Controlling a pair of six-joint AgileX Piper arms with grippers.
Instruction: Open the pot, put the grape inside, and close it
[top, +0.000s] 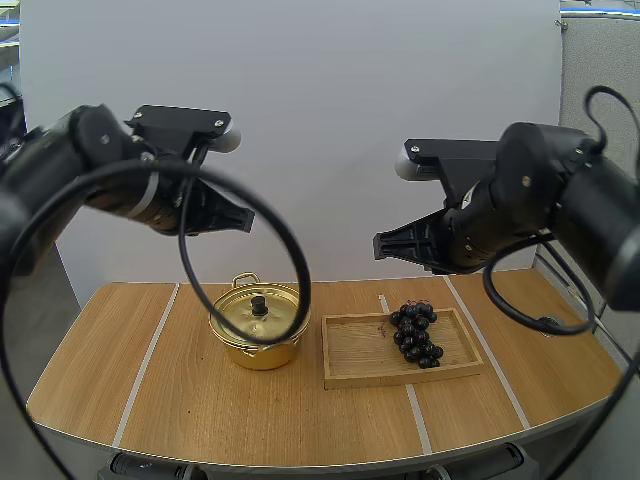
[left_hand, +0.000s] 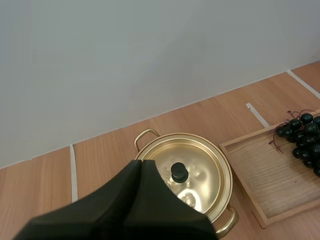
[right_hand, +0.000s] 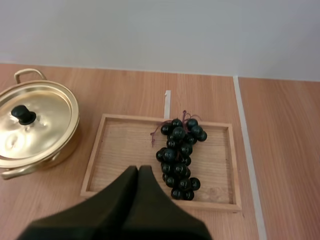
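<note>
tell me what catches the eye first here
A shiny gold pot stands on the table, its lid on, with a black knob. Just right of it, a bunch of dark grapes lies in a wooden tray. Above them hang the left gripper and right gripper, both shut and empty.

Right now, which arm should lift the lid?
Left. The left gripper hangs above the pot, its lid knob just past the shut tips in the left wrist view; the right gripper hangs over the tray with the grapes.
</note>
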